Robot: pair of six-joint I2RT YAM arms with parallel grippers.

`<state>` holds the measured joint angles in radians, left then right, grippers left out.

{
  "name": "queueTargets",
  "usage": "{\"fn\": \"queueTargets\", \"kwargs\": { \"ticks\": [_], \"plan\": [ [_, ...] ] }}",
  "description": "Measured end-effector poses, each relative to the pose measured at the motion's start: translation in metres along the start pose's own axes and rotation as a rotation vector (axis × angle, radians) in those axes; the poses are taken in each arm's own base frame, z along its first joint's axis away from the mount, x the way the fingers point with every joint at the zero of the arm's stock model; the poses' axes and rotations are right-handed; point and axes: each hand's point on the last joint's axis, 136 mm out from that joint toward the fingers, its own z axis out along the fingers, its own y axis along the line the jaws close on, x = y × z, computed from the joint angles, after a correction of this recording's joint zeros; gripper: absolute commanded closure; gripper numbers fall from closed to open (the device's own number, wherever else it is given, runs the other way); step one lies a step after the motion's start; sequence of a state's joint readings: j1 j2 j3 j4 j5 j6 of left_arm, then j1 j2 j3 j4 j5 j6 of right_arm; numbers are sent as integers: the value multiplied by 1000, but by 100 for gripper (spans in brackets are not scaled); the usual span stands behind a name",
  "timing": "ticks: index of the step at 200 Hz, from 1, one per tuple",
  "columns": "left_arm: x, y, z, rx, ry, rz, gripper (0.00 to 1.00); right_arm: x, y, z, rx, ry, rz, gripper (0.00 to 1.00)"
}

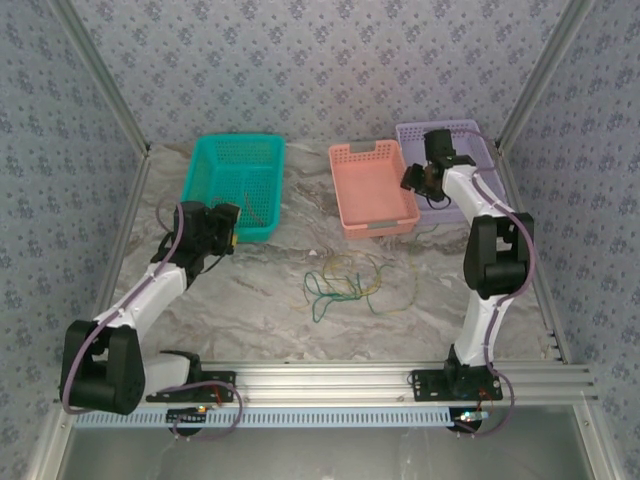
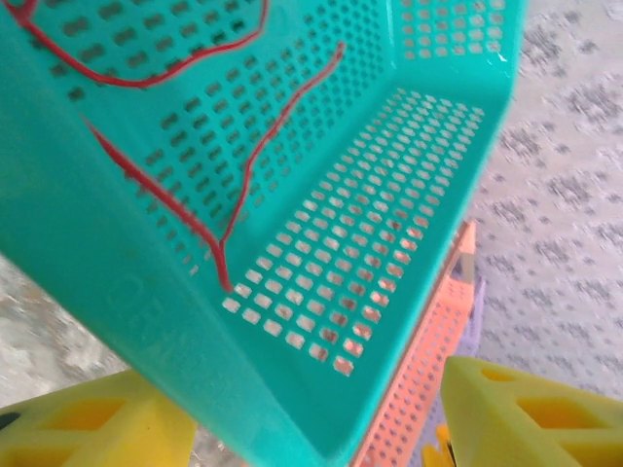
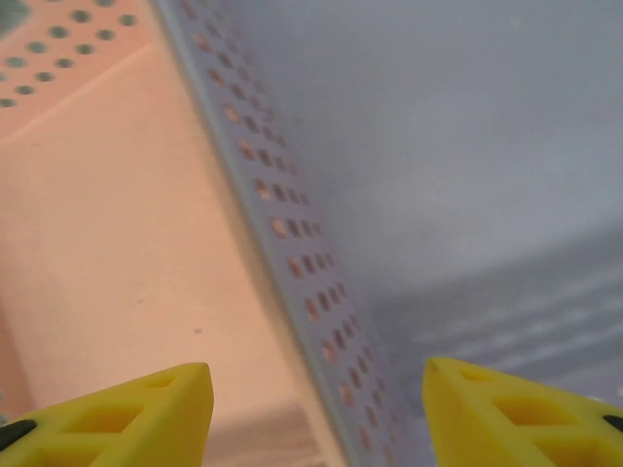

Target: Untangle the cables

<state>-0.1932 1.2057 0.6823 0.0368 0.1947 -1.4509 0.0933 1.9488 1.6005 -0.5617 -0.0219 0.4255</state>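
A loose tangle of green, yellow and tan cables point(image 1: 345, 283) lies on the marble table point(image 1: 260, 300), in front of the baskets. One red-brown cable point(image 2: 243, 175) lies inside the teal basket point(image 1: 235, 185), where it looks dark point(image 1: 254, 207) from above. My left gripper point(image 1: 226, 226) hovers at that basket's near corner. Its yellow fingers point(image 2: 88, 428) stand wide apart, so the left gripper point(image 2: 311, 433) is open and holds nothing. My right gripper point(image 1: 424, 176) hangs over the seam between the pink basket point(image 1: 372, 190) and the purple basket point(image 1: 455, 150). The right gripper point(image 3: 316, 418) is open and empty.
The three baskets stand in a row at the back of the table, pink point(image 3: 117, 243) and purple point(image 3: 438, 175) touching side by side. Aluminium frame posts point(image 1: 100, 70) rise on both sides, and a rail point(image 1: 330, 380) runs along the near edge.
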Motion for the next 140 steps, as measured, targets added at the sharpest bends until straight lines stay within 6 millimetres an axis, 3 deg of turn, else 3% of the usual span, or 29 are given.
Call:
{"fn": "queueTargets", "kwargs": {
  "ticks": [33, 55, 87, 113, 140],
  "plan": [
    [11, -13, -14, 41, 32, 29, 34, -13, 19, -3, -64, -16, -29, 40],
    [13, -17, -17, 56, 38, 35, 35, -15, 25, 10, -67, -1, -50, 44],
    [15, -14, -19, 45, 47, 41, 36, 8, 20, 38, -13, 81, -93, 53],
    [13, -9, -31, 16, 34, 71, 35, 20, 22, 41, 15, 111, -143, 68],
    [-13, -22, -59, -4, -49, 123, 35, 33, 42, 40, 8, 125, -226, 75]
  ]
}}
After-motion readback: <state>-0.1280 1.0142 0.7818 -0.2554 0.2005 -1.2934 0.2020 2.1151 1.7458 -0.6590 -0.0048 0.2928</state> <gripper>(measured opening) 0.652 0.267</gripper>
